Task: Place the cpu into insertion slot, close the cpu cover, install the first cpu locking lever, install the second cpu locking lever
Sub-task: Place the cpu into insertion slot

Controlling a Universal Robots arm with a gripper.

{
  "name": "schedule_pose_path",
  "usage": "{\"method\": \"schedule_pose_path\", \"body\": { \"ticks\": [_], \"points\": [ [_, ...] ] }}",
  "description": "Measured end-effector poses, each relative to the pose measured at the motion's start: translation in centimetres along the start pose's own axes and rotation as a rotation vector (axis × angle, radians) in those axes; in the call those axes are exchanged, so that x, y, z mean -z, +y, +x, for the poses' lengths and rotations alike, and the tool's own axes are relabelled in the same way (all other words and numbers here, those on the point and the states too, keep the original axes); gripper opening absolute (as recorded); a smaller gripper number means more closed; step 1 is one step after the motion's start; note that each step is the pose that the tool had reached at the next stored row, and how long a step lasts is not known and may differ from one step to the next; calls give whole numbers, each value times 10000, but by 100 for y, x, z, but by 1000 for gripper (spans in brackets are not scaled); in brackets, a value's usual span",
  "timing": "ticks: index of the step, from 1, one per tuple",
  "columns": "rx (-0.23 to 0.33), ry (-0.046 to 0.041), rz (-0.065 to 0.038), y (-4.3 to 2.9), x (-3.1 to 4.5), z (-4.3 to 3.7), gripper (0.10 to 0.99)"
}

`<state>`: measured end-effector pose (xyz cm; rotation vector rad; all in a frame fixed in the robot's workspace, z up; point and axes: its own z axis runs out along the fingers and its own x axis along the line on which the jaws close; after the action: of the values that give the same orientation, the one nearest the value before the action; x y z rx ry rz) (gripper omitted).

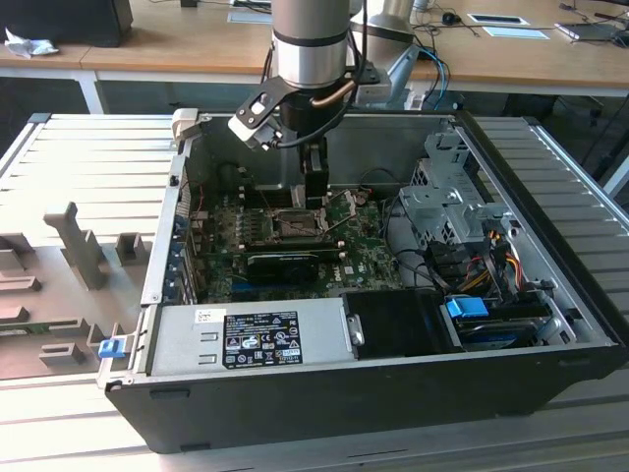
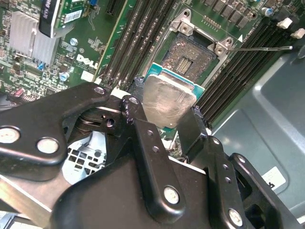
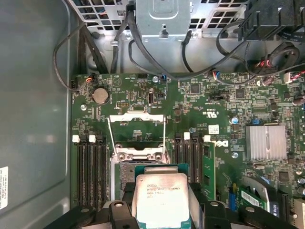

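We see a pale grey bench (image 1: 88, 157) of ribbed metal slats, its grooves running from the exterior view's left to its right. A black, open-sided computer tower case (image 1: 344, 403) lies flat on the bench. It takes up the middle, with bare slats showing on both sides. On the exterior view's left stand grey moulded fixture blocks: a tall upright one (image 1: 81, 246), a lower notched one (image 1: 131, 248) just beside it and near the case wall, and flatter pieces (image 1: 61, 352) towards the front. A small blue clip (image 1: 110, 347) sits at the case's front corner. We cannot tell whether it rests on the bench or is fixed to the case.
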<state>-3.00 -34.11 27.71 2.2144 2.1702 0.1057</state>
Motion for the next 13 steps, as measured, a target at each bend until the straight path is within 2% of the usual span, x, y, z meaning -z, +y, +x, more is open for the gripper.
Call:
{"method": "schedule_pose_path", "body": {
  "ticks": [7, 13],
  "points": [
    [1, -10, -7, -29, -90, 10, 525],
    [2, -10, -8, -40, -101, 10, 525]
  ]
}}
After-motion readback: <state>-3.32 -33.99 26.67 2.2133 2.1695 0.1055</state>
